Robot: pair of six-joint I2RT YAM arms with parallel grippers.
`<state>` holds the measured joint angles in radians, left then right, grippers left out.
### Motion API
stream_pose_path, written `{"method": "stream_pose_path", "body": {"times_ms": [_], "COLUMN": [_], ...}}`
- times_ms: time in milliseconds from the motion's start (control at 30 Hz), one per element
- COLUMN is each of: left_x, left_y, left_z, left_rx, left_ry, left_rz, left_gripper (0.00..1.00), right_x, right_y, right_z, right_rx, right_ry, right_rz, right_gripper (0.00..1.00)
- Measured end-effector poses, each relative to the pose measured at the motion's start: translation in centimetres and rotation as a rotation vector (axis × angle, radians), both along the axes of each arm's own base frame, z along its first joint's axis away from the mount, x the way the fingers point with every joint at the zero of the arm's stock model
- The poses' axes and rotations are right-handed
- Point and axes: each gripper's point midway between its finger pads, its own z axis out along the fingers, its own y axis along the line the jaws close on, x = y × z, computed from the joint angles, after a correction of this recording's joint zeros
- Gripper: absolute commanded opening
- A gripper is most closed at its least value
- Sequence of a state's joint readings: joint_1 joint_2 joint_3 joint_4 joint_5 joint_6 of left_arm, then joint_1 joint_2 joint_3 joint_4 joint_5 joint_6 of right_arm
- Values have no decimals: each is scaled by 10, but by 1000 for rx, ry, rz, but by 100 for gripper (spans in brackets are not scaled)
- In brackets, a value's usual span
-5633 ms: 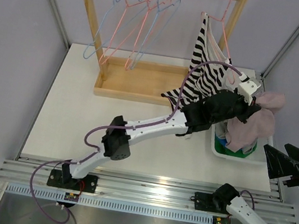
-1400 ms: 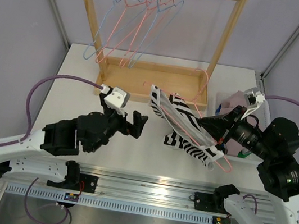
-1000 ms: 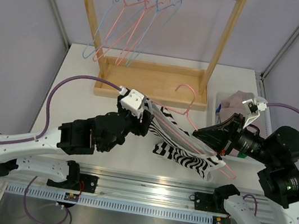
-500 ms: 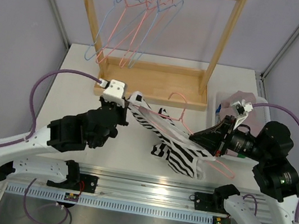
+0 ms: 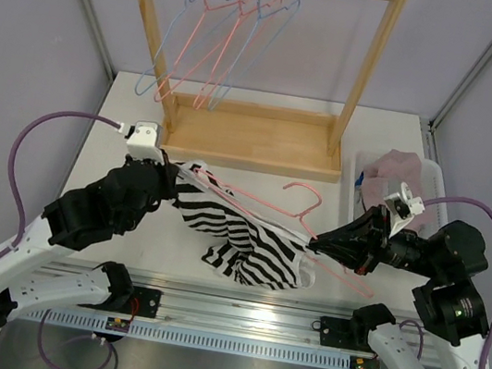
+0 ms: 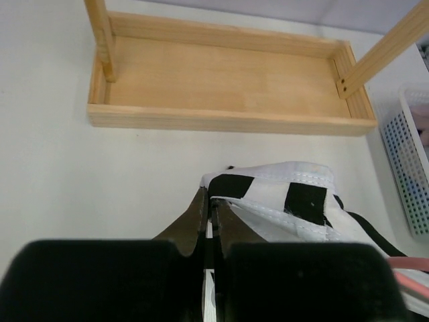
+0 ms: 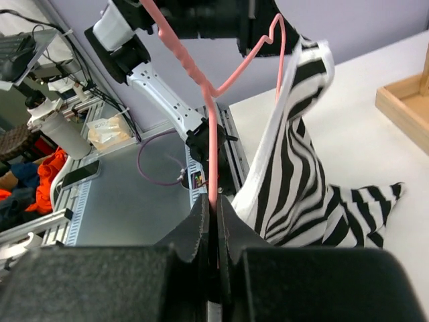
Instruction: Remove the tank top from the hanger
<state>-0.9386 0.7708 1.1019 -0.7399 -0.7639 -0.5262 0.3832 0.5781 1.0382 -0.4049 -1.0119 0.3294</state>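
Note:
A black-and-white striped tank top (image 5: 245,250) hangs over the table's near middle, still threaded on a pink wire hanger (image 5: 317,199). At its left end my left gripper (image 5: 177,174) is shut on the top's white-edged strap. In the left wrist view the strap (image 6: 295,194) sits pinched at the fingertips of the left gripper (image 6: 209,201). My right gripper (image 5: 316,244) is shut on the hanger's shoulder wire at the right. The right wrist view shows the pink hanger wire (image 7: 210,121) rising from the closed right gripper (image 7: 213,204), with the tank top (image 7: 295,154) draped beside it.
A wooden rack (image 5: 253,139) stands at the back with several empty pink and blue hangers (image 5: 213,39) on its rail. A white basket (image 5: 434,181) of pink clothes sits at the right edge, close to the right arm.
My left gripper shut on the tank top's strap and drew it left and toward the near edge. The right gripper, holding the hanger, shifted lower and nearer, stretching the fabric between them.

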Motion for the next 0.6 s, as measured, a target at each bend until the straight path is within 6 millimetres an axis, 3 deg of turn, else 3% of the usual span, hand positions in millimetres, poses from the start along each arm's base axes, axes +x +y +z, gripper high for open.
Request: {"method": "stream_pose_path", "body": {"times_ms": [167,267,467,600], "left_x": [-13,-31,-78,-94], "left_y": [-29,-53,-97,-103], "left_z": [-21,-34,-60,-82], "left_rx": [-24,-89,-208,-220], "left_ry": [68,91,154,222], "left_rz": [-189,-358,-701,-768], "left_gripper": [0,0,0,0], "right_x": [-7,1,52,93], "right_y": [0,1,-1,-12], "right_z": [7,10,28,46], "right_rx": [54,117,392,558], "right_ry": [-86,-120,-205,-231], "right_rz": [23,-12,-199,-350], "right_gripper": [0,0,0,0]}}
